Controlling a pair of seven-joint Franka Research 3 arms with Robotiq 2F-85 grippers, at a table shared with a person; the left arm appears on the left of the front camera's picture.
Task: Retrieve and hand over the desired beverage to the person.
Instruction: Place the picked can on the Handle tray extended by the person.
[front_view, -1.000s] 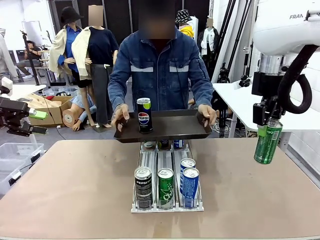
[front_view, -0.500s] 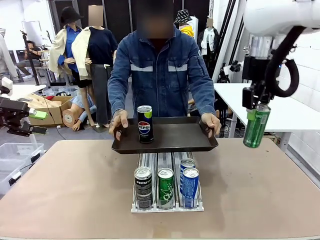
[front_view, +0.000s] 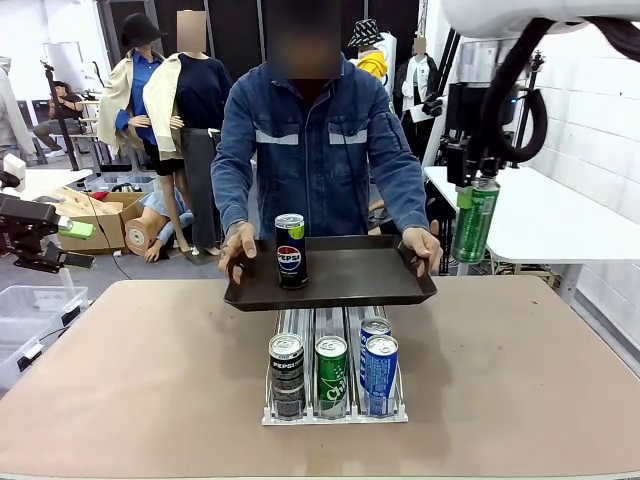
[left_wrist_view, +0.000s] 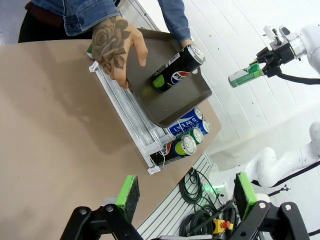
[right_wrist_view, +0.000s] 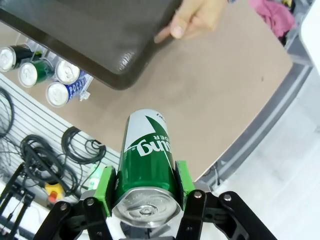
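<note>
our right gripper (front_view: 477, 182) clamps a green can (front_view: 475, 220) above the tan table (front_view: 150, 370); our left gripper (left_wrist_view: 185, 197) gapes open, grey floor behind.

The right end effector (front_view: 478, 183) hangs high at the scene's far right, fingers pointing down and clamped on the top of a green can (front_view: 474, 220) that dangles a little tilted. The left end effector (left_wrist_view: 186, 198) hovers with its 2 green pads (left_wrist_view: 128, 192) spread wide, gripping nothing.
</note>
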